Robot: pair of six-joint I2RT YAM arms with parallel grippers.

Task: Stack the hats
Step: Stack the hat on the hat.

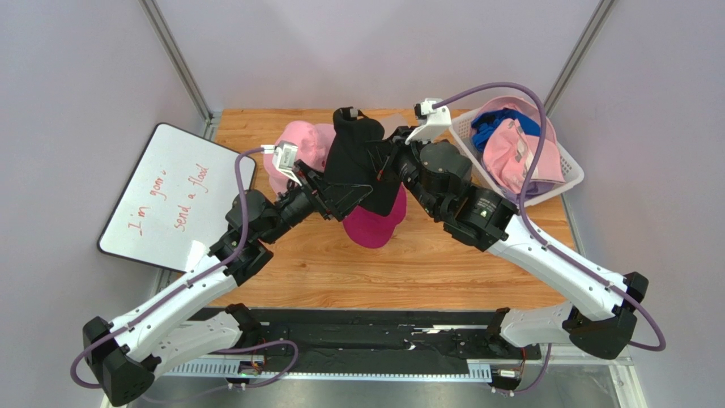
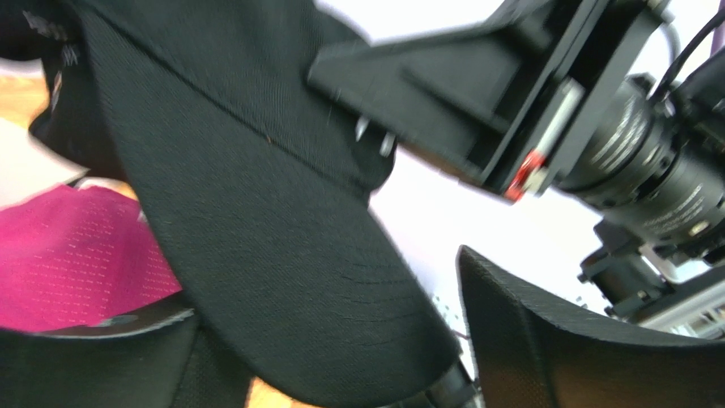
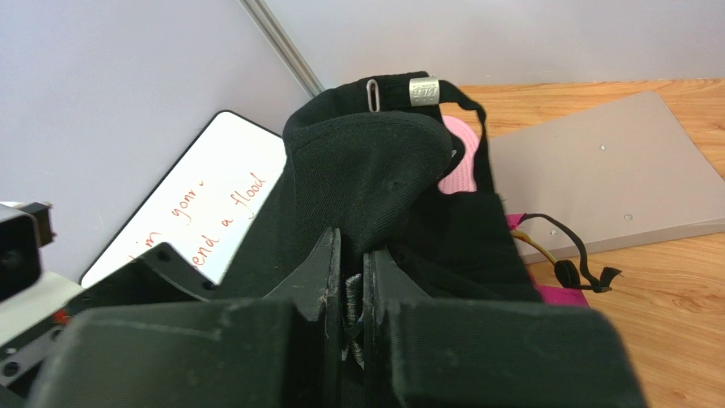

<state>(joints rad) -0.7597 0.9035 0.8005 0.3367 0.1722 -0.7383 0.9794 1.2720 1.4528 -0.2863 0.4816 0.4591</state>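
A black cap (image 1: 351,153) hangs above the middle of the table, crown up. My right gripper (image 1: 385,167) is shut on its fabric, which shows pinched between the fingers (image 3: 328,263) of the right gripper (image 3: 351,255). My left gripper (image 1: 345,197) is open, and the black cap's brim (image 2: 289,255) lies between its two wide-apart fingers (image 2: 553,340). Under the black cap, a magenta cap (image 1: 374,225) rests on the table and also shows as a magenta cap (image 2: 77,255) in the left wrist view. A pink bucket hat (image 1: 298,146) sits behind and to the left.
A white mesh basket (image 1: 568,174) at the back right holds a pink hat (image 1: 510,153) and a blue hat (image 1: 498,126). A whiteboard (image 1: 174,200) with red writing lies off the table's left edge. A flat grey board (image 3: 596,170) lies on the wood.
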